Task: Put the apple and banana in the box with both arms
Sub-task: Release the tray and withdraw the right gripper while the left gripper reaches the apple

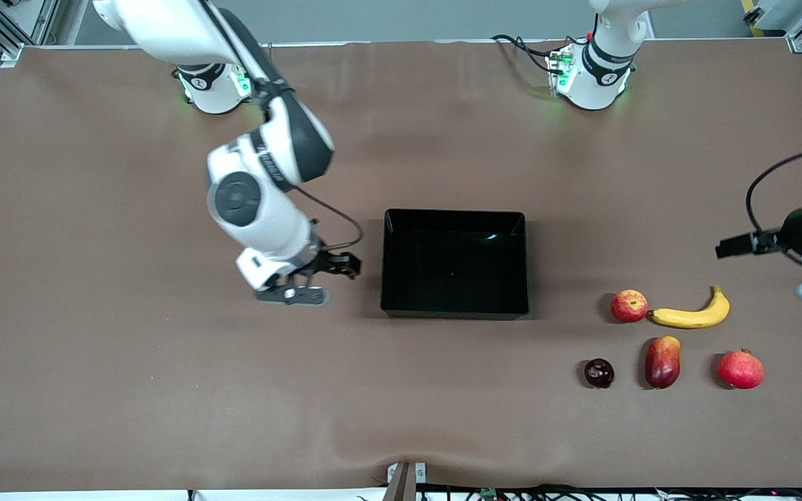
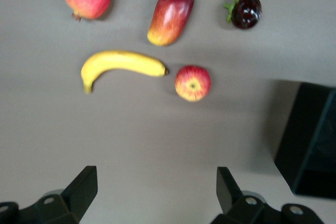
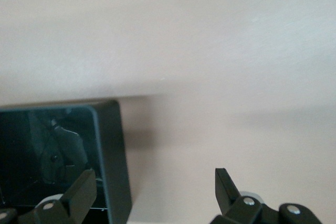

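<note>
Front view: our apple point(image 1: 628, 305) touches the banana point(image 1: 693, 314), both toward the left arm's end from the box point(image 1: 454, 309). Left gripper point(image 2: 157, 192) and right gripper point(image 3: 155, 195) gape wide, empty.

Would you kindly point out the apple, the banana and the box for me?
apple point(image 1: 628, 305): front view, middle of its red skin.
banana point(image 1: 693, 316): front view, middle of its yellow curve.
box point(image 1: 454, 310): front view, wall nearest the camera.

Even, bright overhead light; soft short shadows beside fruits. Glare streak on box point(image 1: 454, 263) glossy floor, toward 1 o'clock. Both wrist views soft, slightly blurred.
</note>
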Tool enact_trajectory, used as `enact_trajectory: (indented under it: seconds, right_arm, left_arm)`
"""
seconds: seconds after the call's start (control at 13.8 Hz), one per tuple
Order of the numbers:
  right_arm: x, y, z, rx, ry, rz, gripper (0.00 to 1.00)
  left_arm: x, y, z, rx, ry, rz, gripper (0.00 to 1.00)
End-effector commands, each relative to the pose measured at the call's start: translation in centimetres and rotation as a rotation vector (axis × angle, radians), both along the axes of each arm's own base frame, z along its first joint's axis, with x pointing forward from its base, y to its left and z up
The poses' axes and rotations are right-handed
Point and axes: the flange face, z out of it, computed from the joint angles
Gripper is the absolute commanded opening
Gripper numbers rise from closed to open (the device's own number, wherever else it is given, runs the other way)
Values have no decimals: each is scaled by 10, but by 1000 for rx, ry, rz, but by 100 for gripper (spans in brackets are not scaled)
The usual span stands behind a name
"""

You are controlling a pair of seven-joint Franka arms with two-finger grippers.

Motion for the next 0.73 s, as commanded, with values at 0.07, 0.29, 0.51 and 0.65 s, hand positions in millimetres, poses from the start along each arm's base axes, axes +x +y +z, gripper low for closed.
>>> enact_trajectory:
  seconds: [0.07,0.29,0.51,0.65]
  right_arm:
    - [8,-88,54,33,35,29,100]
    - [14,-176,96,44,24,80,100]
    - [4,-254,138,50,4,109,100]
    - [-13,-287,171,-1,-3,87,100]
  left_arm:
    - [3,-6,-77,16,-70,-45,100]
    - [22,-28,-143,-7,-78,-72,100]
    - [30,-31,-203,-21,-74,-50,100]
    - [28,-40,-230,-28,-48,-37,100]
